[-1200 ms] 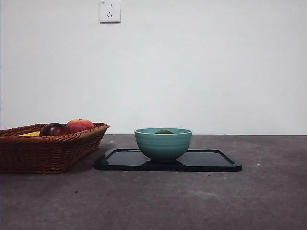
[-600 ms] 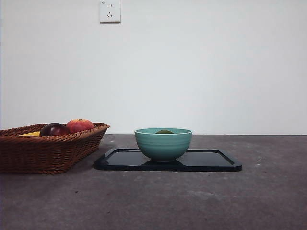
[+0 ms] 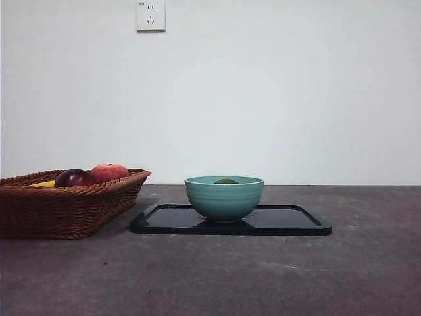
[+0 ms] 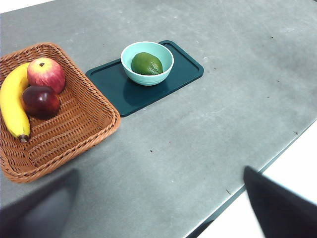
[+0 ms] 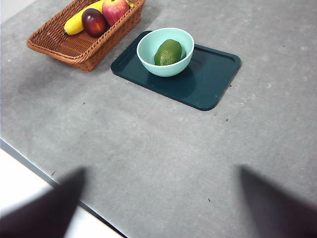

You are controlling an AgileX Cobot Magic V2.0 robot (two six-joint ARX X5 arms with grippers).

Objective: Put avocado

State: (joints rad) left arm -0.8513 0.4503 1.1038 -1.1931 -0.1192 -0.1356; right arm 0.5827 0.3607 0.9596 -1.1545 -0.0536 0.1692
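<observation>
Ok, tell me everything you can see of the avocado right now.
The dull dark green, oval avocado with matte skin lies on its side inside the pale teal ceramic bowl, resting on the bowl's bottom. The bowl stands on the dark rectangular tray. From the front only the avocado's top peeks over the rim. It looks whole and unmarked. Nothing else touches it; neither end effector is near.

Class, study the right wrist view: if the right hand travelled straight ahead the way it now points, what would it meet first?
Probably bare table; the right hand is open, and beyond lie the tray and the bowl holding the avocado. Depth is unclear.
</observation>
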